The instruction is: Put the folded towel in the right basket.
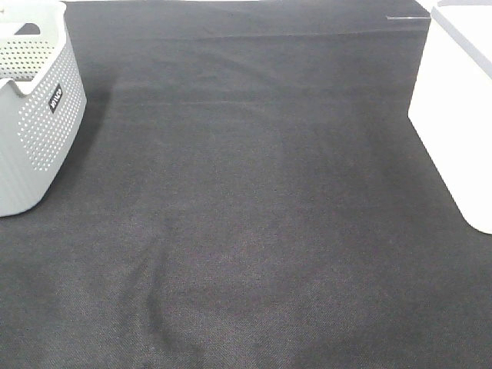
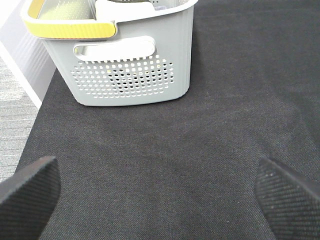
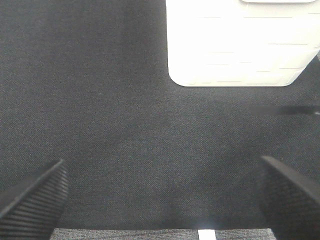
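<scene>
No folded towel lies in plain view on the black cloth. The right basket (image 1: 461, 108) is white and plain, at the right edge of the exterior view; it also shows in the right wrist view (image 3: 240, 45). My right gripper (image 3: 160, 195) is open and empty above the cloth, short of that basket. My left gripper (image 2: 160, 195) is open and empty, facing the grey perforated left basket (image 2: 130, 75). A pale green item (image 2: 65, 10) and a white item (image 2: 125, 7) lie inside it; I cannot tell what they are. Neither gripper shows in the exterior view.
The grey basket (image 1: 31, 115) stands at the left edge and has a yellow handle (image 2: 70, 29). Black cloth (image 1: 254, 215) covers the table between the two baskets. The cloth's edge and grey floor (image 2: 15, 115) show beside the left basket.
</scene>
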Action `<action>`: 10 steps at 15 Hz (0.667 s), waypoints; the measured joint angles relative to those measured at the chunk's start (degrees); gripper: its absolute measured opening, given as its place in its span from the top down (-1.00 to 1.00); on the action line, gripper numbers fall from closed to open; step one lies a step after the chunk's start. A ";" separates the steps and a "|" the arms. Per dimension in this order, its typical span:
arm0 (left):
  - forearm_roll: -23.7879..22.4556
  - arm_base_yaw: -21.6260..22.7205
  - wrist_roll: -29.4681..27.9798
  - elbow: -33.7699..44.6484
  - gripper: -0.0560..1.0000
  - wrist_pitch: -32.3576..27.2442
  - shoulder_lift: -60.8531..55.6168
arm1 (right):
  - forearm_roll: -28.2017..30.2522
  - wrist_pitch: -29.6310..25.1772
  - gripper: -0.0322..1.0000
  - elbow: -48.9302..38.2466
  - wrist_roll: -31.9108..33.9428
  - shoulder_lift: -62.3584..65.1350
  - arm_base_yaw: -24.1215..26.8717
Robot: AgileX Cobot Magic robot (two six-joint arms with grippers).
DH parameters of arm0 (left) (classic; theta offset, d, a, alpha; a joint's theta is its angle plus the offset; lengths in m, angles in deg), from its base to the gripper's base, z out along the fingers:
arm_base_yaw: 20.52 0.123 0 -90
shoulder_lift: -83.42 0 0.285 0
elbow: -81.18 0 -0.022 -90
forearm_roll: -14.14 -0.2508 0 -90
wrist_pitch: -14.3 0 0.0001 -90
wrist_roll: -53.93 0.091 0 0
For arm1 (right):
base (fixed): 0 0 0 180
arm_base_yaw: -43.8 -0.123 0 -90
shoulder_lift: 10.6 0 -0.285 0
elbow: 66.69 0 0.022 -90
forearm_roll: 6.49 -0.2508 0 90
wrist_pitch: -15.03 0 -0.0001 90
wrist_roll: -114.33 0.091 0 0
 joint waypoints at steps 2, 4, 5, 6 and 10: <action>0.06 0.00 0.00 0.00 -0.98 0.00 0.00 | 0.00 0.00 -0.94 0.00 0.00 0.00 0.00; 0.11 0.00 0.00 0.00 -0.98 0.00 0.00 | 0.00 0.00 -0.94 0.00 0.00 0.00 0.00; 0.17 0.00 0.00 0.00 -0.98 0.00 0.00 | 0.00 0.00 -0.94 0.00 0.00 0.00 0.00; 0.17 0.00 0.00 0.00 -0.98 0.00 0.00 | 0.00 0.00 -0.94 0.00 0.00 0.00 0.00; 0.40 0.00 0.00 0.00 -0.98 0.00 0.00 | 0.00 0.00 -0.94 0.00 0.00 0.00 0.00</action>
